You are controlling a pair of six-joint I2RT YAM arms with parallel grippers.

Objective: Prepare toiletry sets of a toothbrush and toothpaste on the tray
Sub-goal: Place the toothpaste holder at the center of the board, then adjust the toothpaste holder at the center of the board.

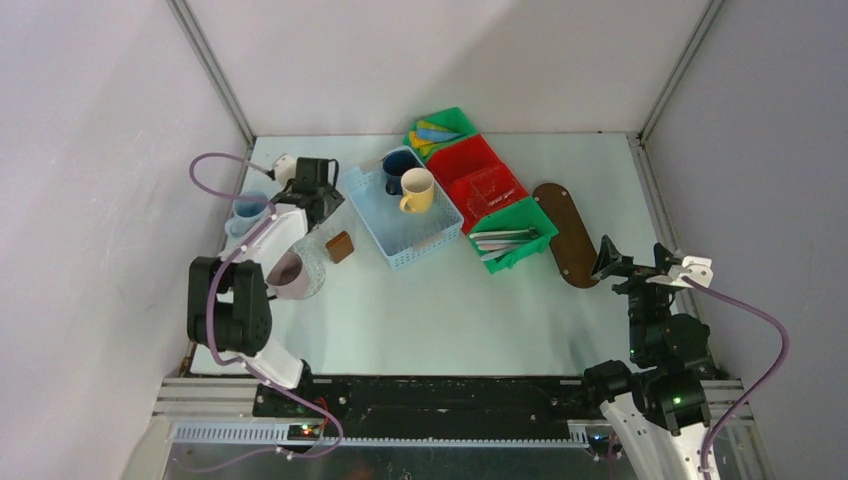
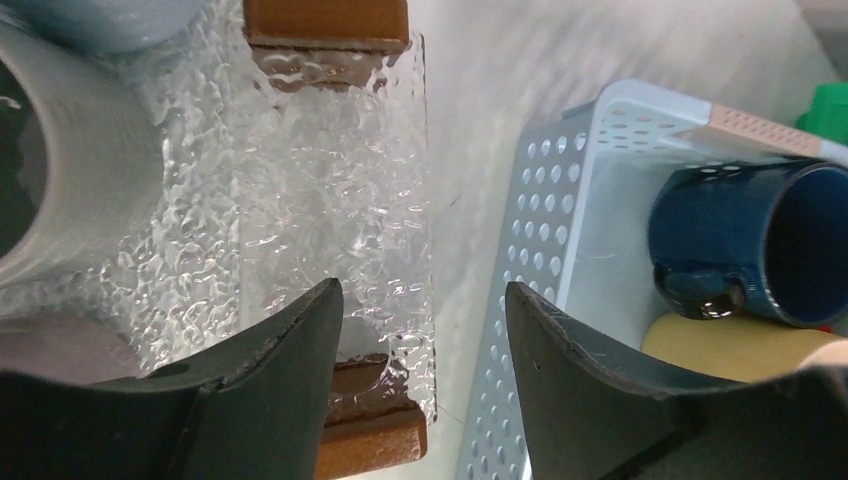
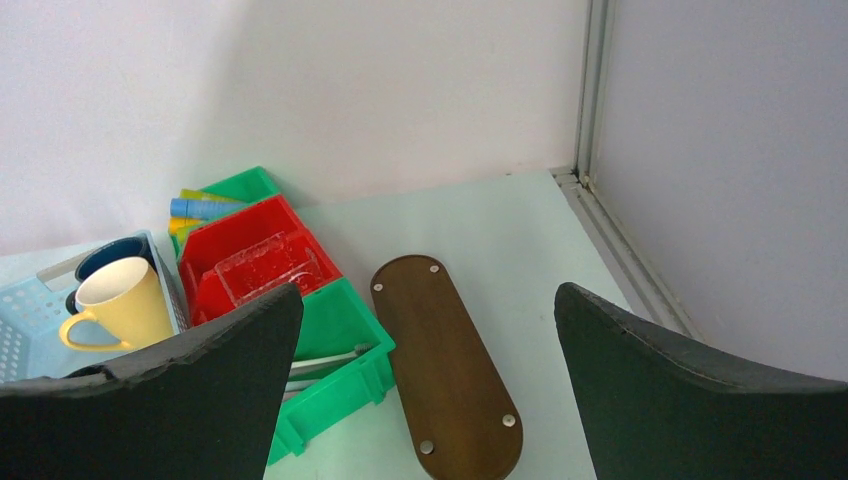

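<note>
Treat the step in hand as the opening one, mug fetching, with no set assembled yet. Find the pale blue mug (image 1: pixel 248 208) and the pink mug (image 1: pixel 288 272) at far left on the tray (image 1: pixel 450 320), close against the left arm (image 1: pixel 235 300). Note the left fingers (image 2: pixel 300 340) held partly apart above the right edge of this clear textured tray (image 2: pixel 330 170) with brown wooden ends, gripping nothing visible. Treat contact with the tray as undetermined.

Locate the light blue basket (image 1: pixel 420 245) just right of that, holding a dark blue mug (image 1: pixel 398 165) and a cream mug (image 1: pixel 416 190). Further right, find tubes (image 1: pixel 432 133) in the rear green bin (image 1: pixel 455 122), then a red bin (image 1: pixel 470 165), then toothbrushes (image 1: pixel 500 238) in the front green bin (image 1: pixel 530 215). Locate the brown board right of the bins, flat on the surface and bare. Note the right fingers (image 3: pixel 680 390) spread wide near its near end, holding nothing.

For the next move, expect to need a firm hold on one mug in the basket, a lift clear of its neighbours, and a carry across to the tray. Follow with a toothbrush and a tube.

Regard as unreadable: tube count, toothbrush count, red bin contents beyond something clear, and the left mugs' interiors, partly hidden by the arm.
</note>
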